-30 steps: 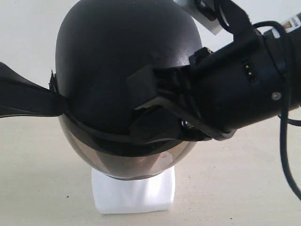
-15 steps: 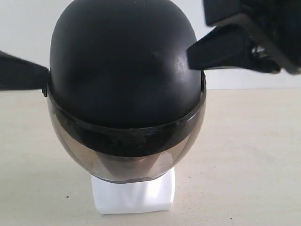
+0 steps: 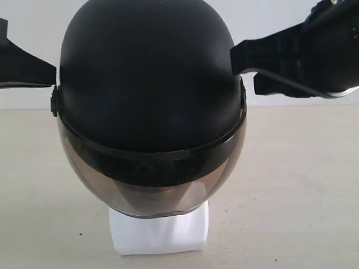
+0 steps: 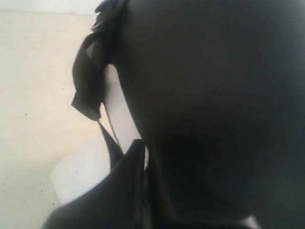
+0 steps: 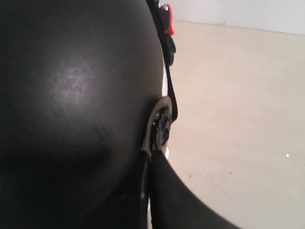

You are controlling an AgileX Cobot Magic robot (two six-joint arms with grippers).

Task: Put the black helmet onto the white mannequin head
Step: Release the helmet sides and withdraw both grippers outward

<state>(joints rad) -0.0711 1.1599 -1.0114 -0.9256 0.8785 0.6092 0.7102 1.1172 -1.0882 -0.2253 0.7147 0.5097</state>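
The black helmet point(image 3: 148, 84) sits level over the white mannequin head, its smoky visor point(image 3: 151, 190) covering the face. Only the head's blocky base point(image 3: 160, 232) shows. My left gripper point(image 3: 53, 75) points at the helmet's left side, its tip at the rim. My right gripper point(image 3: 241, 64) touches the shell high on the right side. In the left wrist view one finger point(image 4: 109, 195) lies along the helmet point(image 4: 214, 95). In the right wrist view a finger point(image 5: 181, 200) lies along the shell point(image 5: 71, 95) below the visor pivot point(image 5: 161, 128). Each gripper's other finger is lost against the dark shell.
The mannequin stands on a beige table point(image 3: 303, 185) with a pale wall point(image 3: 33, 17) behind. A black chin strap point(image 4: 88, 90) hangs from the helmet's edge, and a red buckle point(image 5: 169, 26) shows at the rim.
The helmet went from tilted to level. My right gripper left the helmet's front and went to its upper right side. My left gripper rose along the left side.
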